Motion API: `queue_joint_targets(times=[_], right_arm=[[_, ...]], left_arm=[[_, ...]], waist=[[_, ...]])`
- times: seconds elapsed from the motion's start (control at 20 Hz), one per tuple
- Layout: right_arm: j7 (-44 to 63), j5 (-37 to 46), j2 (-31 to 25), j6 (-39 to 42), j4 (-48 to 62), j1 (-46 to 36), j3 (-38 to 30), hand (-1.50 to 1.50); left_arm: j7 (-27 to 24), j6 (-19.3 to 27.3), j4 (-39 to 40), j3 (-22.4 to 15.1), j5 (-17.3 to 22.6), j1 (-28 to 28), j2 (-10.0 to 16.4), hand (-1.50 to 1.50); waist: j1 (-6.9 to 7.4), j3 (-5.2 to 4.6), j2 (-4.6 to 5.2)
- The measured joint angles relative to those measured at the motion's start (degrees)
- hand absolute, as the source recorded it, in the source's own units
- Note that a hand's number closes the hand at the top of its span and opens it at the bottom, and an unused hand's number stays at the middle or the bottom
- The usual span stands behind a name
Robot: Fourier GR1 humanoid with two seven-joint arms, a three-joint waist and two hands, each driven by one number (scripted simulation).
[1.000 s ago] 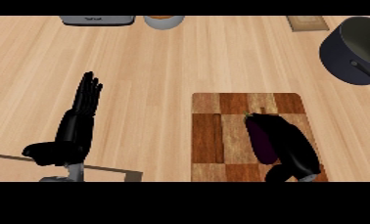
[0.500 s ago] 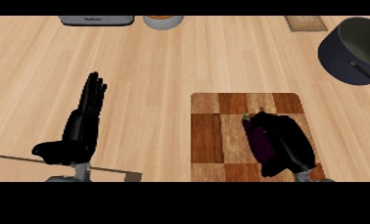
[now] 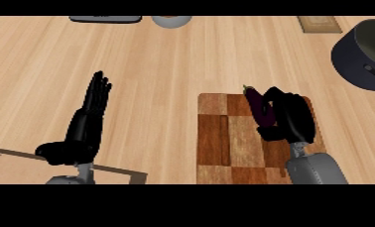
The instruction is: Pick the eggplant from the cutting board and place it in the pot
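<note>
At the near right of the pale wooden counter (image 3: pixel 161 72), a cutting board (image 3: pixel 219 141) of light and dark brown squares, running out of view at the near edge. On its far right part, the eggplant (image 3: pixel 256 106): dark purple, lying lengthwise from near to far, green stem tip at the board's far edge. Closed round it from the right, the right hand (image 3: pixel 296 119): fingers (image 3: pixel 277 94) curled over the far half, thumb (image 3: pixel 267 133) hooked across the near end, much of the eggplant's right side hidden under the black palm. Impossible to tell whether lifted off the board or resting on it. Nearer than the hand, the grey right forearm (image 3: pixel 315 170), over the board's near right corner.

At the far right, cut by the view's right edge, the dark grey pot (image 3: pixel 355 52), well apart from board and eggplant, with bare counter between.

At the near left, the left hand (image 3: pixel 77 134): open, fingers straight and close together, pointing toward the far side, holding nothing. Just nearer, the grey left forearm (image 3: pixel 70 179) at the near edge, over a pale panel (image 3: pixel 29 169) with a dark brown rim.

Along the far edge, from left to right: a flat dark grey object (image 3: pixel 106 18), a rounded light grey object (image 3: pixel 172 21), and, further right, a small tan rectangular thing (image 3: pixel 320 24), all cut by the view's top and too partial to name.
</note>
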Motion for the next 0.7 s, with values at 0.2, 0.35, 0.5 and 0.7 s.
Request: queue_joint_targets(times=[0.2, 0.35, 0.5, 0.7], right_arm=[[13.2, 2.1, 2.9, 1.9, 8.2, -11.4, -6.9, 1.5], [20.1, 5.2, 3.6, 0.0, 14.9, -21.1, -10.1, 1.5], [25.1, 9.2, 4.1, -4.1, 21.0, -29.3, -11.5, 1.5], [31.3, 14.7, 3.6, -7.9, 29.0, -39.1, -12.4, 1.5]], left_arm=[[0.1, -0.7, 0.2, -0.6, -0.1, -1.2, -0.1, 0.0], [0.6, -0.5, 0.1, -1.2, -0.4, -1.7, -0.6, 0.0], [0.6, -0.5, 0.4, -1.1, -0.6, -1.8, -0.6, 0.0], [1.0, -0.5, 0.3, -0.7, -0.6, -1.7, -0.4, 0.0]], waist=[[1.97, 0.08, 0.73], [2.48, 0.13, 0.76], [2.37, 0.15, 0.67], [1.84, 0.13, 0.49]])
